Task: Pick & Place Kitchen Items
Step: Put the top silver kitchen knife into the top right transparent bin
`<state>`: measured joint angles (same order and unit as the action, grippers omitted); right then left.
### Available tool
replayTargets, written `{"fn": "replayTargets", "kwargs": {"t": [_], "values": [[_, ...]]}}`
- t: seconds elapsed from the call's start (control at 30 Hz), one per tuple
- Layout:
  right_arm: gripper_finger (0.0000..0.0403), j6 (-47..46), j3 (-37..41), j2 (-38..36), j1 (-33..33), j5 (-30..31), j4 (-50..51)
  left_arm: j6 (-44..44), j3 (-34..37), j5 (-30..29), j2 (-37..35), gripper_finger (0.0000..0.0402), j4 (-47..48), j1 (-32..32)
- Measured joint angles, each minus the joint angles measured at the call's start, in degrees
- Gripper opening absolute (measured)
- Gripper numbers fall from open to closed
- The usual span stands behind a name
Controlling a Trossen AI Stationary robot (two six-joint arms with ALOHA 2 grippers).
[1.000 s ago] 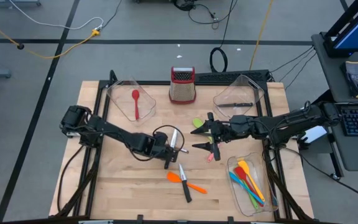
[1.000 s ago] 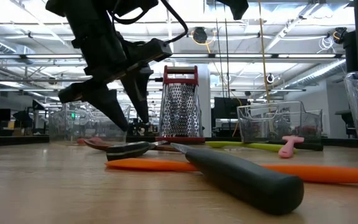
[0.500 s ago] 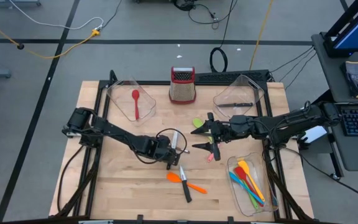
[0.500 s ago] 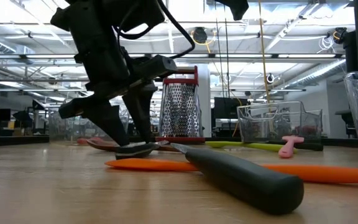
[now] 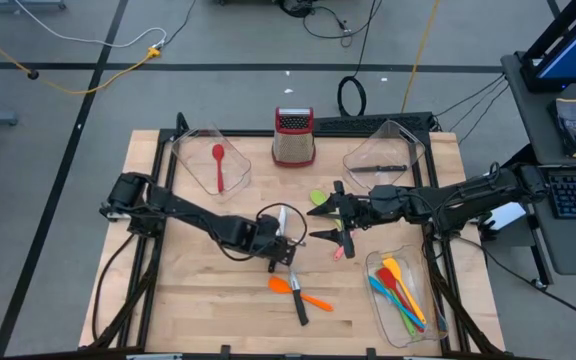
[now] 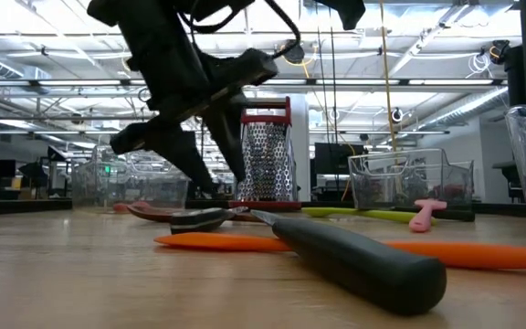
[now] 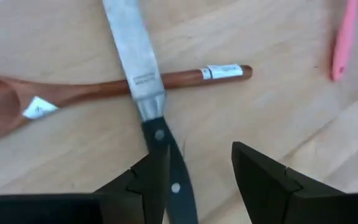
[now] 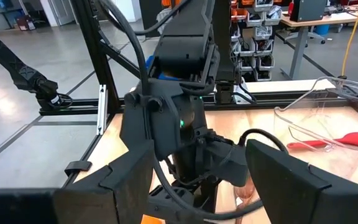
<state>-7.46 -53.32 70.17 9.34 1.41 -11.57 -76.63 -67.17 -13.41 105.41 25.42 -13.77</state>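
Note:
A knife with a steel blade (image 7: 132, 50) and a black handle (image 7: 169, 168) lies on the table, its blade across the shaft of a brown wooden spoon (image 7: 104, 87). My left gripper (image 7: 197, 165) slants down over the handle, open, one finger on each side and clear of it. In the high view, my left gripper (image 5: 286, 252) is at mid-table beside the blade (image 5: 281, 220). My right gripper (image 5: 330, 215) hangs level and open above a pink utensil (image 5: 343, 250) and a green spoon (image 5: 318, 197).
An orange spatula (image 5: 303, 295) and a second black-handled knife (image 5: 297, 303) lie toward the near edge. Clear bins hold a red spoon (image 5: 218, 165), a black knife (image 5: 378, 168) and several coloured utensils (image 5: 403, 295). A steel grater (image 5: 293, 138) stands at the far edge.
My left gripper has shifted a little toward the table's right edge, over the knife, dipping and coming back up on the way. It stays open. The utensils have not moved.

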Motion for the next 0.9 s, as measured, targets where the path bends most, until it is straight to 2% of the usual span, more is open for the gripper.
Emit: {"fn": "replayTargets", "kwargs": {"t": [0.17, 0.53, 0.73, 0.8, 0.9], "values": [[0.0247, 0.7, 0.0, 0.0, 0.0, 0.0, -0.1, -1.6, 0.0, 1.6, 0.9, 0.0174, 4.9, 0.8], [0.0247, 0.7, 0.0, 0.0, -0.7, 0.0, -0.1, -0.5, -0.2, 3.4, 5.6, 0.0174, 0.1, 0.7], [0.0247, 0.6, 0.0, 0.0, -1.0, 0.0, 0.1, -2.9, -0.6, 5.5, 8.9, 0.0174, 4.7, 0.7], [0.0247, 0.6, 0.0, 0.0, -1.0, 0.0, 0.1, -2.9, -0.7, 5.3, 9.3, 0.0167, 6.4, 0.4], [0.0247, 0.5, 0.0, 0.0, -1.0, 0.0, 0.3, -1.9, -0.8, 5.2, 9.5, 0.0134, 8.0, 0.5]]}}
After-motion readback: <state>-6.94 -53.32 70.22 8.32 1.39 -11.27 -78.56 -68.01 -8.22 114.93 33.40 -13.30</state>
